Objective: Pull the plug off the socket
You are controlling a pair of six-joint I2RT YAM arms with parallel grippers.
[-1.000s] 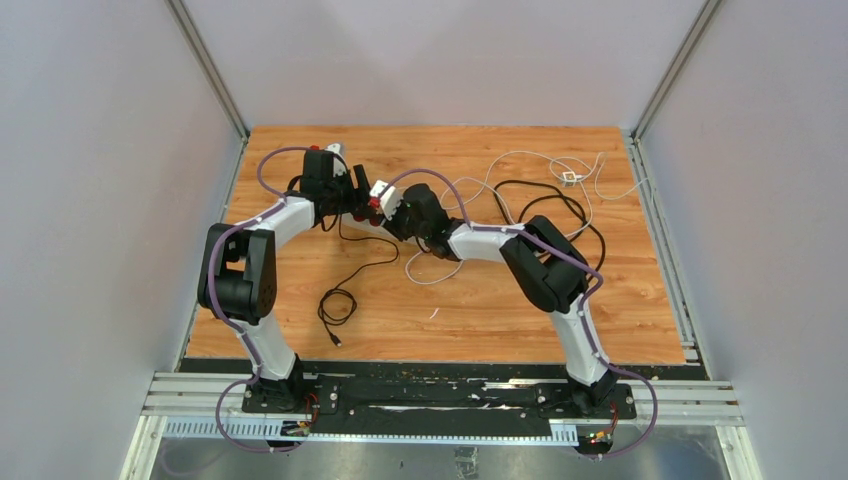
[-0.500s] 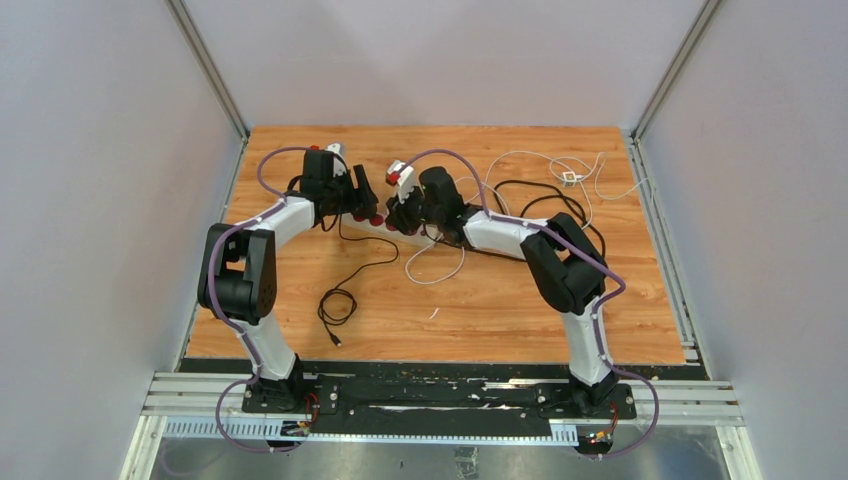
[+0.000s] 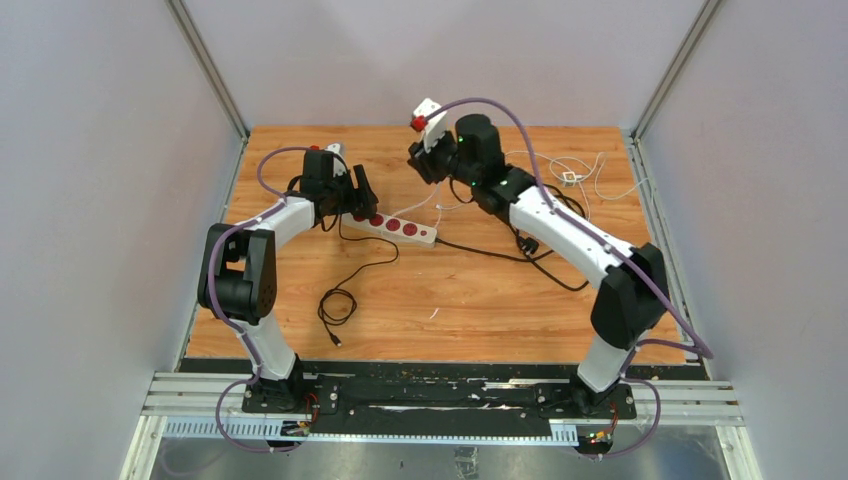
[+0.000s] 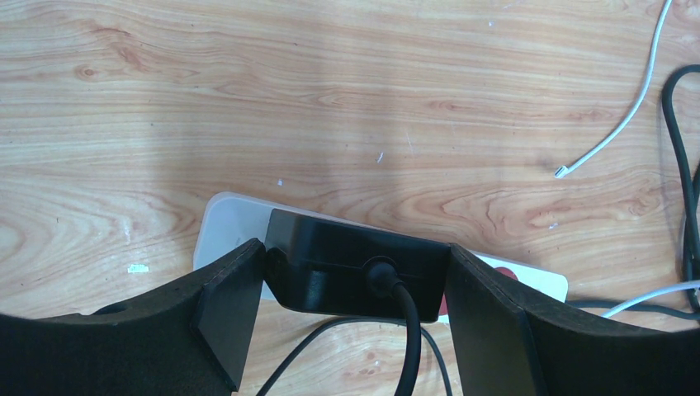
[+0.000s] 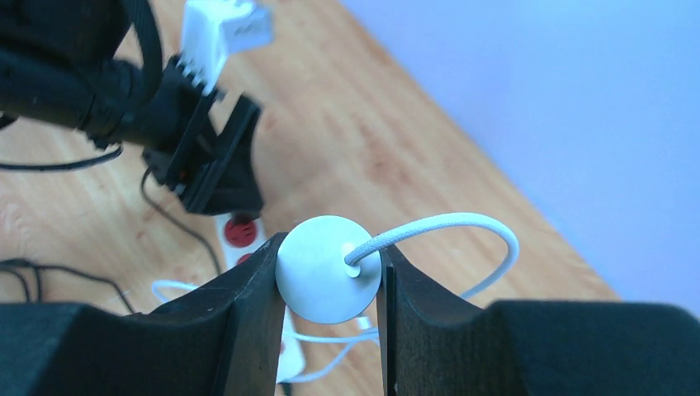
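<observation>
**1. Socket** [image 3: 400, 227]. We find it lying flat on the wooden table [image 3: 480, 300], left of the middle. It runs aslant from the left gripper [image 4: 357, 272] toward the table's centre. We count four red outlets in the top view. Its left end is covered by that gripper.

**2. Black adapter** [image 4: 330, 264]. It sits on the left end of the socket. A thin black cable [image 4: 410, 346] leaves its near face. In the top view this cable trails toward the arm bases and ends in a small coil.

**3. Left gripper.** It is low over the socket's left end. We note one finger against each side of the black adapter, clamped on it.

**4. White plug** [image 5: 318, 280]. It is round, out of the socket and held well above the table. It hangs over the far middle of the table, apart from the socket.

**5. Right gripper** [image 5: 328, 272]. It is raised, and its jaws are clenched on the white plug, one finger on either side.

**6. White cable** [image 5: 446, 227]. It is braided, comes out of the plug's face and arches away to the right in the wrist view.

**7. Thick black cable** [image 3: 480, 250]. It leads from the socket's right end across the table toward the right arm.

**8. Loose white cables** [image 3: 560, 170]. They lie in a tangle at the far right of the table.
</observation>
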